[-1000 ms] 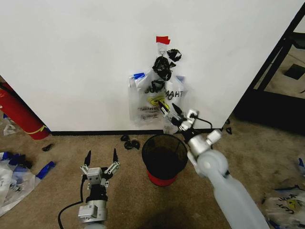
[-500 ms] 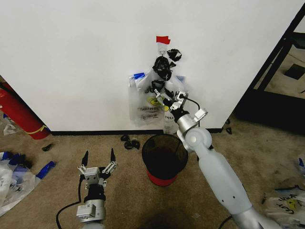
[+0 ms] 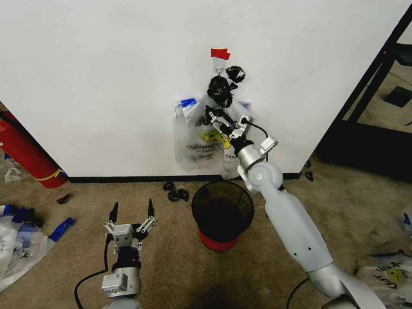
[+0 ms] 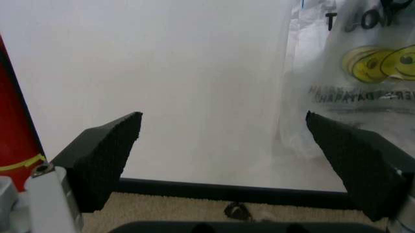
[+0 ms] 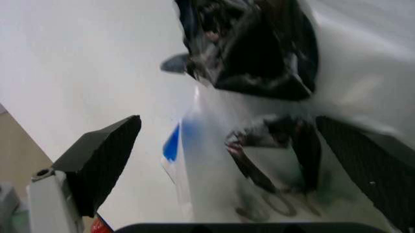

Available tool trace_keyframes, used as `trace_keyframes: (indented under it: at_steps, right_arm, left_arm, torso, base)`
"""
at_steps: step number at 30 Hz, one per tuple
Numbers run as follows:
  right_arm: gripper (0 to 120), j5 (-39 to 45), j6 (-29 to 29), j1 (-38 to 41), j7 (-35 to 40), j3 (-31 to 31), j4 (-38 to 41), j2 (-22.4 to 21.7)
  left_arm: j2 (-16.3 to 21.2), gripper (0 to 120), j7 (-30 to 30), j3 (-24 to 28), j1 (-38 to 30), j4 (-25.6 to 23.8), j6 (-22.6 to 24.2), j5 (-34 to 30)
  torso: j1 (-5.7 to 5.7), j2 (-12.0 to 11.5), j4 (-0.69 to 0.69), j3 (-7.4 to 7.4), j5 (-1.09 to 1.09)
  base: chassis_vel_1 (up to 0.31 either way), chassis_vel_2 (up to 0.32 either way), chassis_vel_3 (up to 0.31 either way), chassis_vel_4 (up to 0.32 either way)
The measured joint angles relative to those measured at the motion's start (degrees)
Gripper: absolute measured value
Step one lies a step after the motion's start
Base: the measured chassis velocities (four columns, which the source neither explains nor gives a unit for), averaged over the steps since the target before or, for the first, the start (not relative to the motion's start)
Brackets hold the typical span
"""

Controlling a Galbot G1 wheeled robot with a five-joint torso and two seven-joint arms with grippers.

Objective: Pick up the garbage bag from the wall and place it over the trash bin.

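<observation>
Hanging flat against the plain white painted wall (image 3: 109,77), just below a small red tape patch (image 3: 220,53) and a black knotted lump (image 3: 221,91): the thin see-through white plastic garbage bag (image 3: 196,143) with its yellow smiley face and blue side strips. Raised to the bag's upper part, just under the lump: the right gripper (image 3: 223,123), fingers spread apart, nothing between them. From the right wrist view, up close: the same black lump (image 5: 256,43), crinkled bag film (image 5: 259,160) with a blue strip, both framed by the parted black fingers (image 5: 104,155). Standing on the tan carpet (image 3: 84,212) below the bag, near the wall's black baseboard (image 3: 116,178): the small round black wire-mesh trash bin (image 3: 222,212) with red base, mouth open. Low over the carpet, well apart from the bag and beside the bin: the left gripper (image 3: 131,215), fingers open, pointing at the wall. From the left wrist view: bare wall, baseboard, the bag's smiley and lettering (image 4: 363,63), and a red cylinder (image 4: 16,145) at the edge. Along the wall farther from the bag: that red cylinder (image 3: 26,154), loose plastic bags and black scraps on the carpet; black scraps beside the bin.
</observation>
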Motion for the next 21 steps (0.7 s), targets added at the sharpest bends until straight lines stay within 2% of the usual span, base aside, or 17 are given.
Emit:
trace_keyframes:
  at_steps: [11, 18, 20, 21]
  right_arm:
    - [100, 0.1, 0.0, 1.2, -0.2, 0.1, 1.0, -0.6]
    - [79, -0.2, 0.6, 0.6, 0.1, 0.6, 1.7, -1.0]
    - [68, -0.3, 0.8, 0.5, 0.1, 0.6, 2.0, -1.1]
    - [68, -0.3, 0.8, 0.4, 0.1, 0.6, 2.0, -1.2]
  left_arm:
    - [-0.1, 100, -0.1, 0.1, -0.1, 0.0, 0.0, -0.2]
    - [-0.3, 100, -0.1, 0.7, -0.2, 0.1, 0.0, -0.1]
    - [-0.3, 100, -0.1, 0.8, -0.1, 0.1, 0.0, -0.1]
    - [-0.3, 100, -0.1, 0.8, -0.1, 0.1, 0.0, -0.1]
  torso:
    - [0.0, 0.0, 0.0, 0.0, 0.0]
    - [0.0, 0.0, 0.0, 0.0, 0.01]
    - [0.0, 0.0, 0.0, 0.0, 0.01]
    - [0.0, 0.0, 0.0, 0.0, 0.01]
  base:
    - [0.0, 0.0, 0.0, 0.0]
    - [0.0, 0.0, 0.0, 0.0]
    - [0.0, 0.0, 0.0, 0.0]
    - [0.0, 0.0, 0.0, 0.0]
